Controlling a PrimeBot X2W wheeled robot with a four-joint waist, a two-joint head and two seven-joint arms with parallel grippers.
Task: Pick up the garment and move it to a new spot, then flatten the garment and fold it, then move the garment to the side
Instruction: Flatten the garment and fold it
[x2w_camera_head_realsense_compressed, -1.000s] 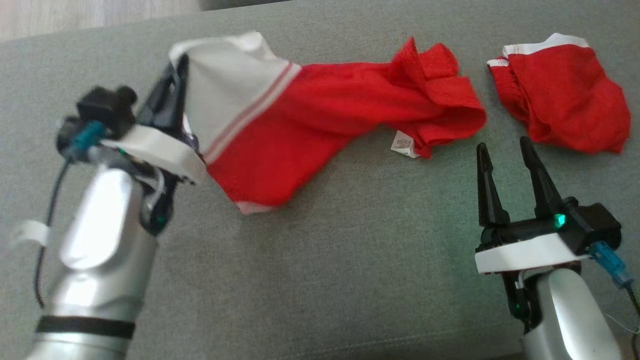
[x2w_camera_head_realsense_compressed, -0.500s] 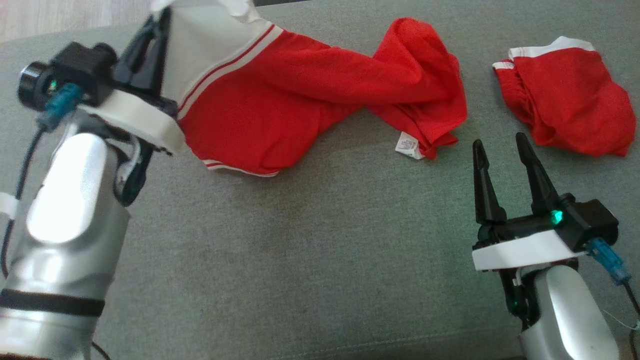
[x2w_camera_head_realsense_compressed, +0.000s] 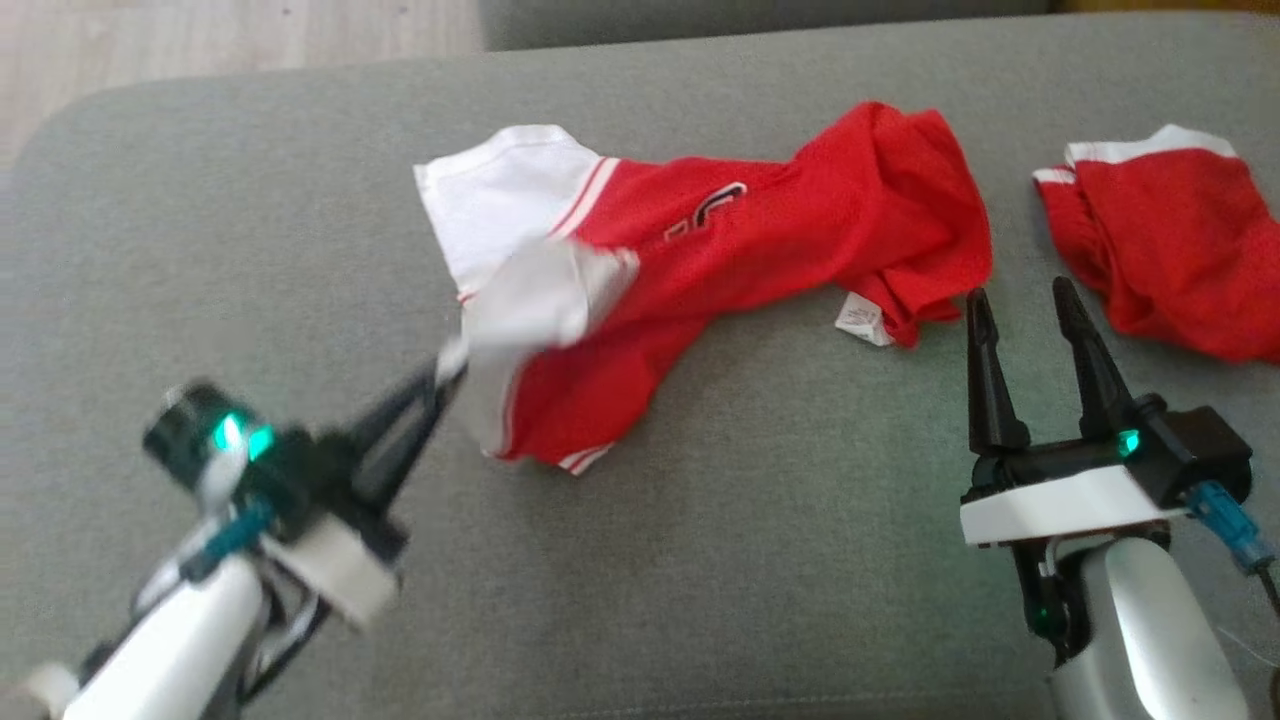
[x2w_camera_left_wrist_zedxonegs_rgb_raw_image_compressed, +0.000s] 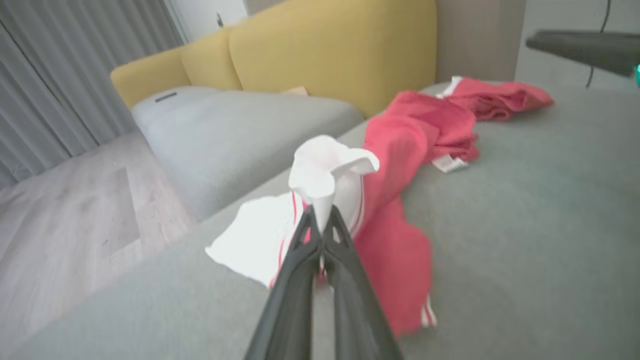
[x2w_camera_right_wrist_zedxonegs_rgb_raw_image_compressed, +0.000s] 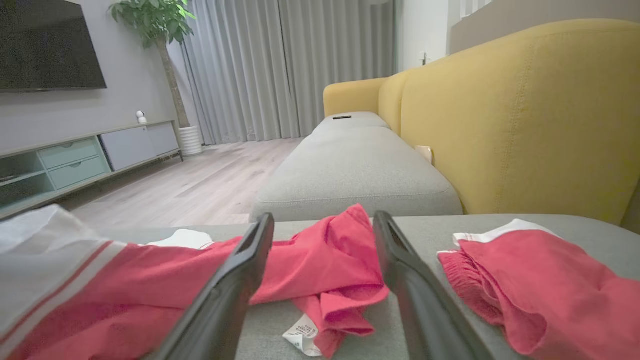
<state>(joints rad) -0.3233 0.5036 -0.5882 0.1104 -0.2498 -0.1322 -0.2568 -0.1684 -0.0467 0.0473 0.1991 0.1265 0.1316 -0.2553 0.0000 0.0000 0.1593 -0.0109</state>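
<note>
The garment (x2w_camera_head_realsense_compressed: 740, 230) is a red jersey with white sleeves, lying crumpled across the grey sofa cushion (x2w_camera_head_realsense_compressed: 750, 530). My left gripper (x2w_camera_head_realsense_compressed: 446, 366) is at the lower left, blurred, shut on a fold of one white sleeve (x2w_camera_head_realsense_compressed: 535, 300) and holding it up over the red body. The left wrist view shows the gripper (x2w_camera_left_wrist_zedxonegs_rgb_raw_image_compressed: 320, 220) pinching the white fabric (x2w_camera_left_wrist_zedxonegs_rgb_raw_image_compressed: 325, 170), with the garment (x2w_camera_left_wrist_zedxonegs_rgb_raw_image_compressed: 405, 145) trailing away behind. My right gripper (x2w_camera_head_realsense_compressed: 1030, 300) stands open and holds nothing, just beyond the garment's right end and its white label (x2w_camera_head_realsense_compressed: 860, 318). In the right wrist view, the garment (x2w_camera_right_wrist_zedxonegs_rgb_raw_image_compressed: 310, 260) lies past the gripper (x2w_camera_right_wrist_zedxonegs_rgb_raw_image_compressed: 325, 220).
A second red piece with a white band (x2w_camera_head_realsense_compressed: 1170, 250) lies at the far right of the cushion (x2w_camera_right_wrist_zedxonegs_rgb_raw_image_compressed: 545, 280). A yellow sofa back (x2w_camera_right_wrist_zedxonegs_rgb_raw_image_compressed: 525, 115) rises behind, another grey seat (x2w_camera_right_wrist_zedxonegs_rgb_raw_image_compressed: 350, 175) lies beyond, and wooden floor (x2w_camera_head_realsense_compressed: 200, 40) is past the left edge.
My left gripper has swung back toward me with the white sleeve, and the garment has settled onto the cushion. The head view has shifted slightly. The right gripper stays open in place.
</note>
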